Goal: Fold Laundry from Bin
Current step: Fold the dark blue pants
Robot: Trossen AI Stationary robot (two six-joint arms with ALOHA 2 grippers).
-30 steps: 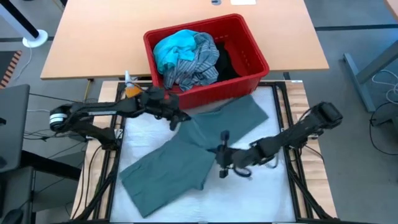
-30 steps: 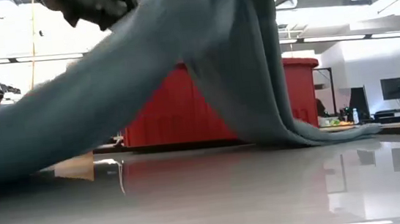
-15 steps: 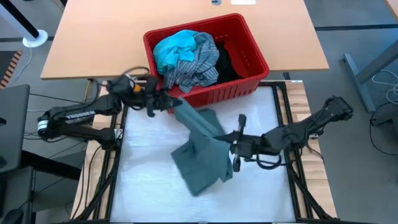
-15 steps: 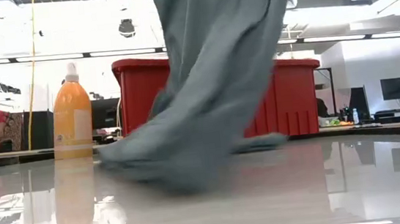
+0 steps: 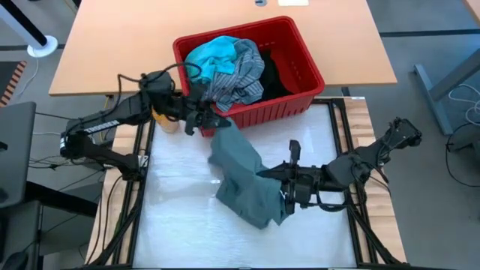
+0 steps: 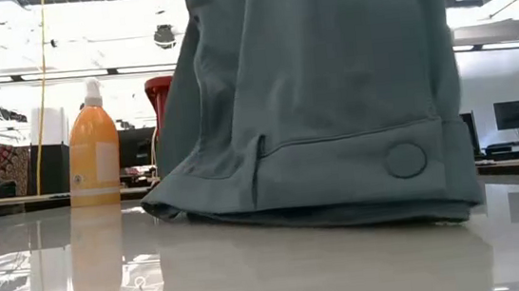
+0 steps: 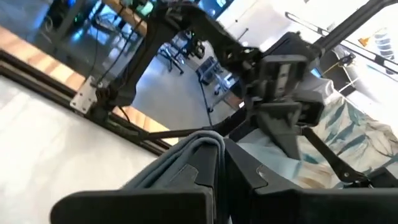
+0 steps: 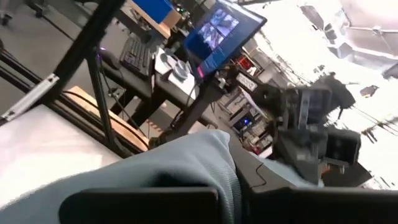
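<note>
Both jaws were closed on the soft grey-green garment — we had it pinched by the left gripper near the red slotted plastic bin and by the right gripper high above the white table. It hung bunched between them, not folded. The bright turquoise garment and the blue-grey striped shirt lay in the bin — most work was left, we judged.

We see the grey-green garment bunched and draped down onto the white surface, just in front of the red bin, which holds turquoise, striped and black laundry
</note>
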